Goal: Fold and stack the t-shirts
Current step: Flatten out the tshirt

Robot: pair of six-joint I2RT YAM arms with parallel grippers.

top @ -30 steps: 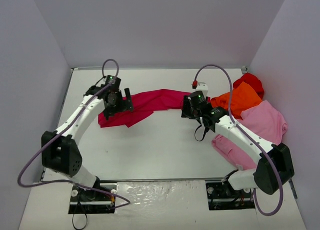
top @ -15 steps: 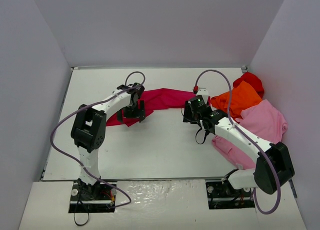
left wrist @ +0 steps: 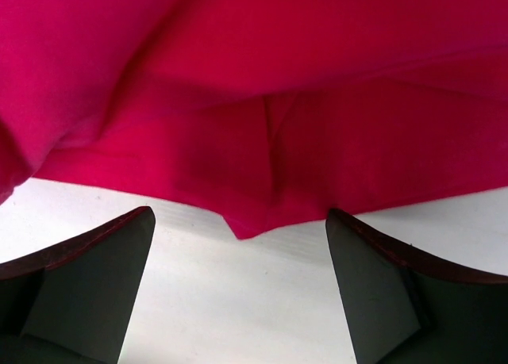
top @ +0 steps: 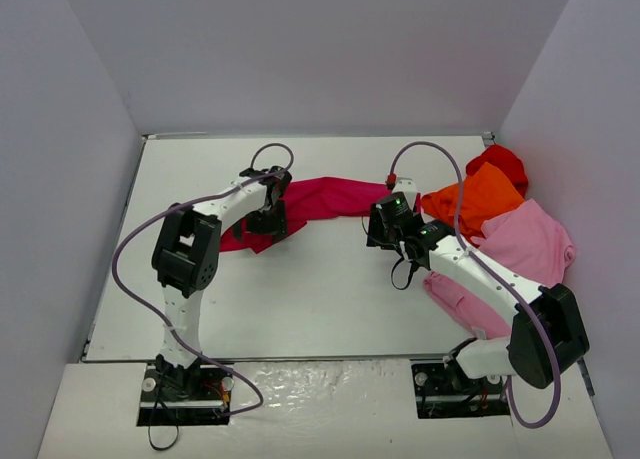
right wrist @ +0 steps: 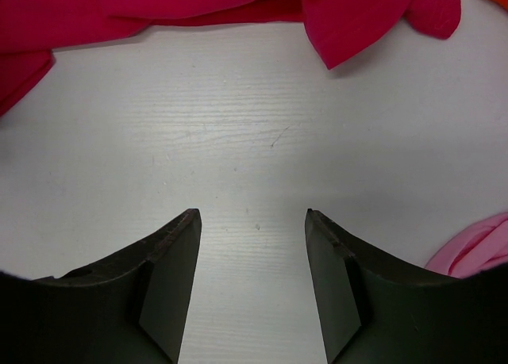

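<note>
Crimson t-shirt (top: 325, 197) lies rumpled and stretched sideways across upper centre of table (top: 300, 299), between both grippers. Left gripper (left wrist: 238, 221) spread wide, holding nothing, fingertips at near hem of shirt's left end. Right gripper (right wrist: 252, 217) parted, empty, bare table between fingers, shirt's right end just beyond them. Orange t-shirt (top: 485, 194), bright red t-shirt (top: 503, 161) and light pink t-shirt (top: 530, 241) heaped at right of frame.
</note>
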